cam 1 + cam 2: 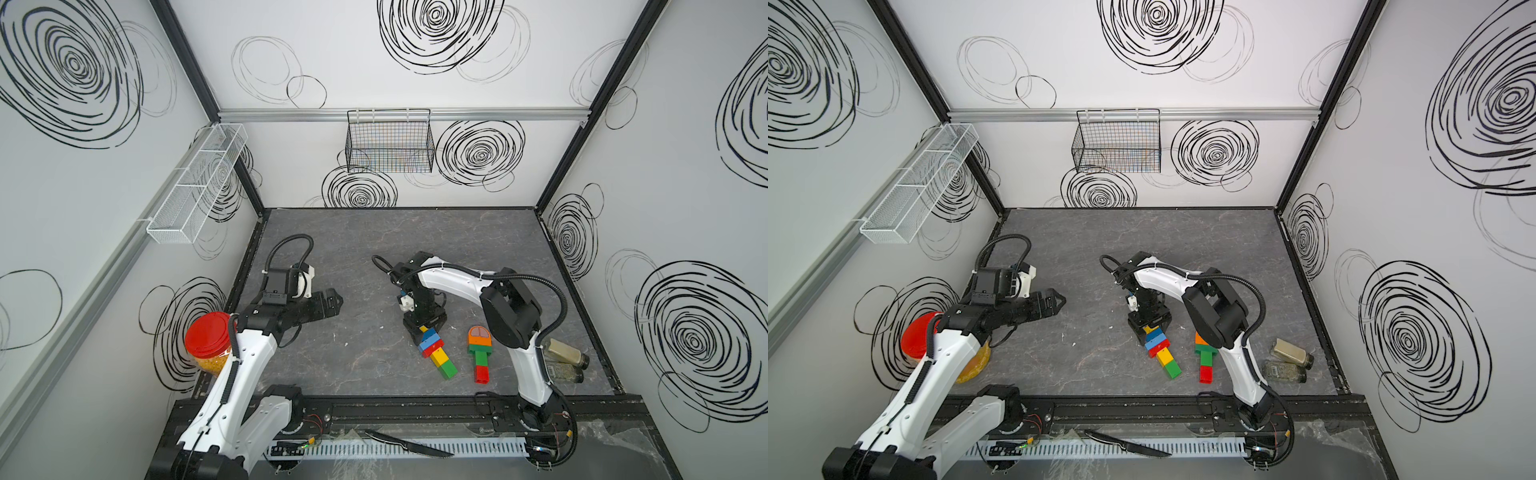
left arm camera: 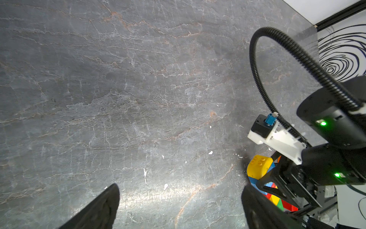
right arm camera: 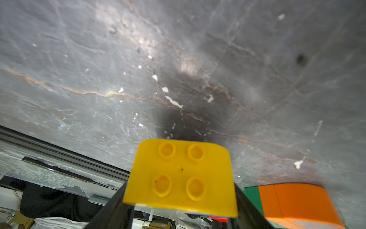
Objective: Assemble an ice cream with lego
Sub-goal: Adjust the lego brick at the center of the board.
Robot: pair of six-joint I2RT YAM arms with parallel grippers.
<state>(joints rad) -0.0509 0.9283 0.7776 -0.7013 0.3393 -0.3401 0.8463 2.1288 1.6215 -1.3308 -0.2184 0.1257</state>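
Two grippers to report. My right gripper (image 1: 424,326) stands about half closed. Its black fingers (image 3: 112,206) press on either flank of a yellow rounded studded plastic brick (image 3: 181,174), which I judge it has in a firm grip. That brick caps a multi-coloured stack of plastic lego bricks (image 1: 437,355): blue, red, yellow, then green at the foot.

The stack's long axis runs from the gripper toward the front rail (image 1: 395,409), angling slightly to my right side. I cannot tell whether the capped end is lifted off the grey stone-patterned table (image 1: 374,249). Just beside the stack, apart and nearly parallel, lies a second lego assembly with an orange dome over green and red bricks (image 1: 480,353).

My left gripper (image 2: 181,188) is fully spread and holds nothing. It hangs above bare table, well apart from both assemblies, on their left. The right arm is therefore the nearer one, and I judge any coming lift or press must follow that diagonal axis.

Toward the edges are a red-lidded clear plastic jar (image 1: 208,338), two glass spice bottles (image 1: 567,357) and a black knife (image 1: 409,446). No brand or writing is legible; the bottle labels are too small.
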